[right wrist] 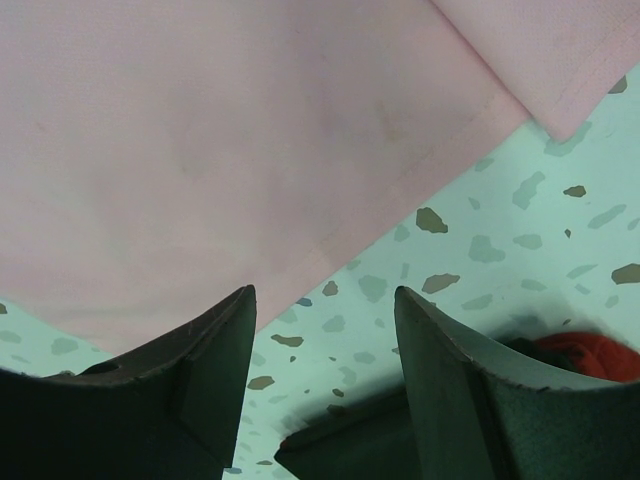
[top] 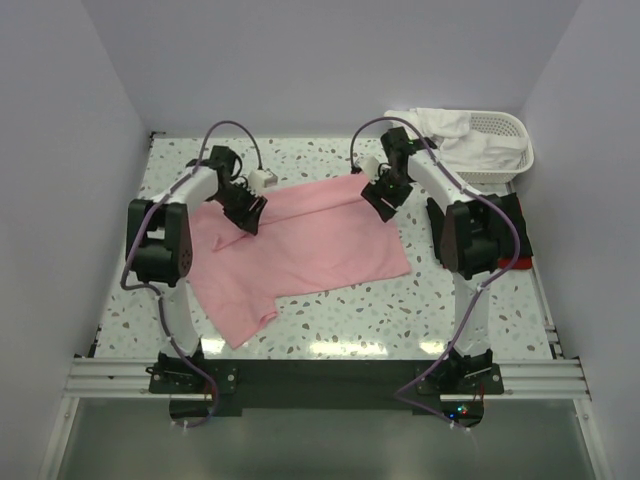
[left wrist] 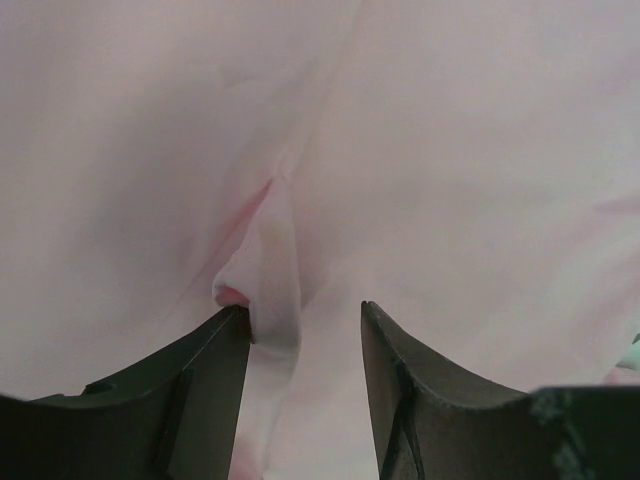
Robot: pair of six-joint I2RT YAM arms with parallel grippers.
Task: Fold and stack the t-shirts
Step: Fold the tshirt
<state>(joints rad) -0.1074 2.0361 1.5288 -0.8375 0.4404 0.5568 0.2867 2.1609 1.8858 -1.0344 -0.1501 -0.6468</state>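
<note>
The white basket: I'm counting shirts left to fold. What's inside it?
White cloth is heaped in the white basket and spills over its left rim. Anything beneath that cloth is covered, so a count isn't possible.

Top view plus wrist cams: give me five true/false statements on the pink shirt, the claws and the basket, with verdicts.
1. The pink t-shirt lies spread out on the table. True.
2. The right claw is shut on the shirt's hem. False: its jaws stand apart above the shirt's edge, with nothing between them.
3. The basket has white cloth in it. True.
4. The left claw is over bare table. False: only pink cloth shows under it, with a raised crease beside one finger.
5. The basket sits at the near left corner. False: it is at the far right corner.
</note>
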